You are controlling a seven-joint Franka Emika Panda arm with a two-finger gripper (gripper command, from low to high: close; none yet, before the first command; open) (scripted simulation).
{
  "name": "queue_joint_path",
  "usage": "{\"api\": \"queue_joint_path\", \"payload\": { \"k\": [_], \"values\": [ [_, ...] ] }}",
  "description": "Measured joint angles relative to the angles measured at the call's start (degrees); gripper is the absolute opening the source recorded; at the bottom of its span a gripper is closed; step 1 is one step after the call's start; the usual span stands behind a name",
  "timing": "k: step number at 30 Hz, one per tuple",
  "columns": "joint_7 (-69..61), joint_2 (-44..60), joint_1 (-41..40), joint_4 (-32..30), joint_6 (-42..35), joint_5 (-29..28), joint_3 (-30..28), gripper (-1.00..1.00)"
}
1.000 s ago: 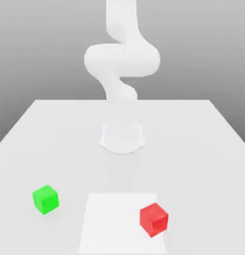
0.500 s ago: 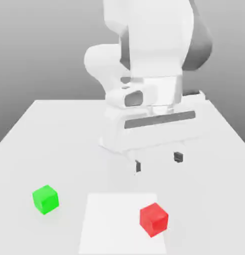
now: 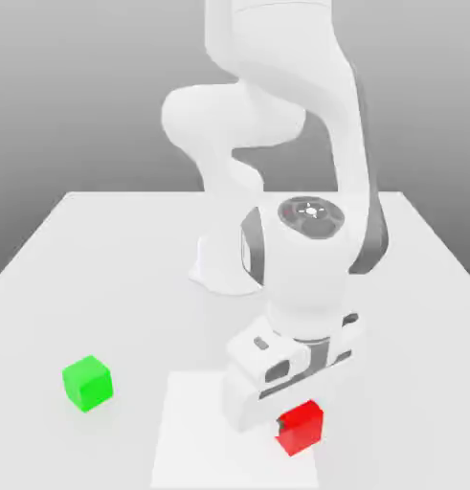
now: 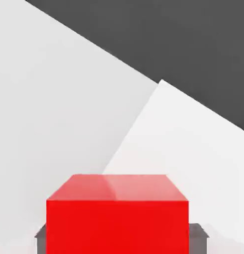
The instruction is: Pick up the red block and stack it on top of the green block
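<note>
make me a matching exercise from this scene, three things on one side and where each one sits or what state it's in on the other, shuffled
Things:
1. small matte red cube
2. small matte green cube
3. two-finger tool

Places or states:
A. alone on the white table, toward the exterior view's left
B. lowered over the paler square patch, shut on a cube
C. between the fingers, on the paler square patch

Pairs: 1-C, 2-A, 3-B
</note>
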Motion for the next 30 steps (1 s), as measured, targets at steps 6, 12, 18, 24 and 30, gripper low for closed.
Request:
{"api": "queue_joint_path", "payload": {
  "k": [6, 12, 18, 24, 30],
  "values": [
    [0.1, -6.8, -0.1, -1.0, -5.7, -0.2, 0.1, -1.00],
    [-4.8, -14.1, -8.1, -3.0, -10.8, -2.0, -4.9, -1.00],
    [-13.3, -18.5, -20.1, -5.2, -12.8, -3.3, -10.2, -1.00],
    [-22.4, -20.5, -28.2, -7.0, -13.4, -2.1, -15.0, -1.00],
    [-27.6, -12.2, -28.3, -6.6, -5.7, 4.2, -13.7, -1.00]
  ]
}}
